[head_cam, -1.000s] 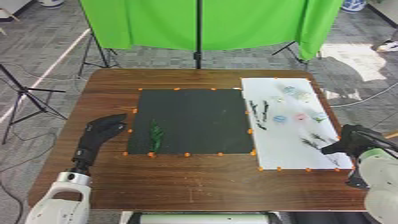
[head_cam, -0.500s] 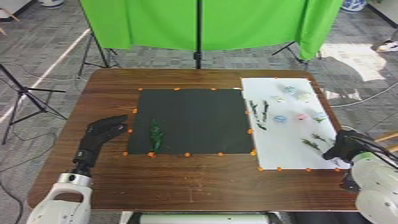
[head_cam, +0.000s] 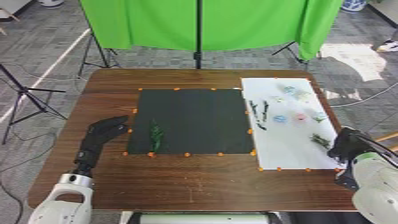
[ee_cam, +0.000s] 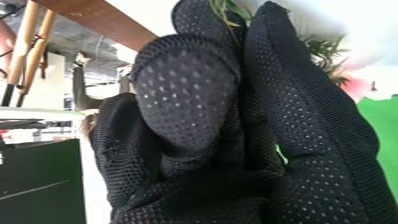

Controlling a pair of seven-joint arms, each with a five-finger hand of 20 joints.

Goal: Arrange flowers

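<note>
A robot's right hand [head_cam: 349, 144] is at the edge of a white sheet [head_cam: 280, 150] bearing flowers [head_cam: 280, 119]; its left hand [head_cam: 107, 128] is beside a black sheet [head_cam: 195, 120] with a leafy sprig [head_cam: 156, 136].

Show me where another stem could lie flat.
Most of the flat black sheet is bare, from the dark green leafy sprig rightward to the white sheet. Crowded: the white sheet's farther part, holding small pale flowers and thin dark twigs.

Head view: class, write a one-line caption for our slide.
Arranging flowers: the robot's right hand at the white sheet, one leafy sprig on the black mat.
</note>
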